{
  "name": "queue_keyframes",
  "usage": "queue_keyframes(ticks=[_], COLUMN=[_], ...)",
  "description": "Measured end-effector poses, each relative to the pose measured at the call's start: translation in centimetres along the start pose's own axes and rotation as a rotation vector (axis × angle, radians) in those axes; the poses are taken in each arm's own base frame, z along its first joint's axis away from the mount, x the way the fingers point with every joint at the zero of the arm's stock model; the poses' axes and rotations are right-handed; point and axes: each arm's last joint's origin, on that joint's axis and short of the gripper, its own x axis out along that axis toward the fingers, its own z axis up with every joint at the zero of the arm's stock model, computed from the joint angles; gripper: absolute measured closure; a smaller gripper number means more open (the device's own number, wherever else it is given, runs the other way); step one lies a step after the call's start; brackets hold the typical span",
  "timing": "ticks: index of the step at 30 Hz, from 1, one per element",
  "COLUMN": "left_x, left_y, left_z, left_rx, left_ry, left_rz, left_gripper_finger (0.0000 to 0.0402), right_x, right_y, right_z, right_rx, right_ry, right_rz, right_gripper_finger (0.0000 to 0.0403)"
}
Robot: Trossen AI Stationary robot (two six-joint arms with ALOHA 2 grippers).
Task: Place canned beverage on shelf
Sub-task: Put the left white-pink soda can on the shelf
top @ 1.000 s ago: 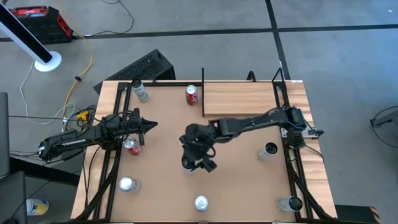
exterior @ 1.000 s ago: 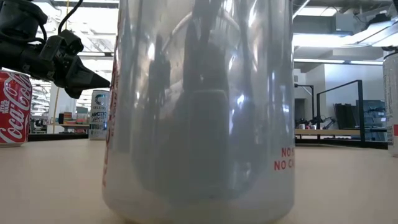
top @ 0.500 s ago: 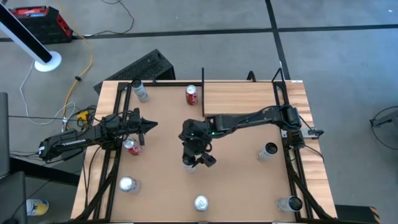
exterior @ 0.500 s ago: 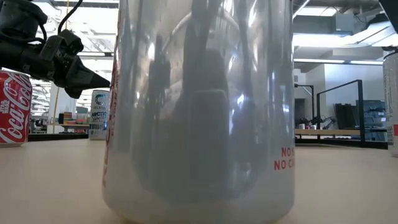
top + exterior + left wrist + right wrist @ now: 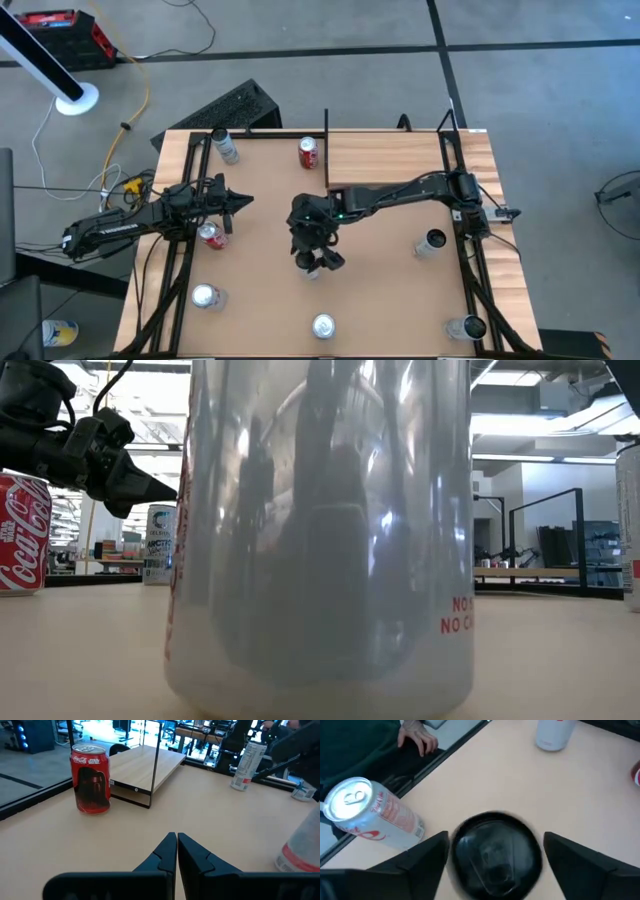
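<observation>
Right wrist view: my right gripper point(image 5: 492, 852) hangs jaws apart over dark can point(image 5: 492, 854) (light, slick, dentable); grab mid-wall, shelf point(image 5: 385, 158) at 4 o'clock, out of view.

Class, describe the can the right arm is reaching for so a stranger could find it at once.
Start at the pale shelf in the table's far right corner, then follow the right arm out to mid-table. The black-topped can stands directly under the right gripper, between its open fingers; the neighbouring cans are silver or red.
</observation>
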Motion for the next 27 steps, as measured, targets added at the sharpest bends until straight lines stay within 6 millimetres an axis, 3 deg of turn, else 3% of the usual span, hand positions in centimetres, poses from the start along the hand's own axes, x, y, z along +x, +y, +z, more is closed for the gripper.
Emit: queue_keyframes(ticks=[4,10,18,22,27], left_x=[0.0,0.0,0.0,0.0,0.0], left_y=[0.0,0.0,0.0,0.0,0.0], left_z=[0.0,0.0,0.0,0.0,0.0], left_rx=[0.000,0.000,0.000,0.000,0.000], left_ry=[0.000,0.000,0.000,0.000,0.000], left_rz=[0.000,0.000,0.000,0.000,0.000], left_gripper_finger=[0.0402,0.0402,0.0402,0.0402,0.0402], right_x=[-0.1,-0.3,-1.5,-1.4,0.0], right_y=[0.1,0.2,2.3,5.0,9.7], right_z=[0.1,0.5,4.8,6.9,8.3], right_rx=[0.014,0.064,0.155,0.287,0.424], right_ry=[-0.001,0.001,-0.050,-0.007,-0.003], right_rz=[0.003,0.002,-0.004,-0.196,-0.613], right_gripper_finger=[0.0021,0.0022,0.0024,0.0024,0.0023])
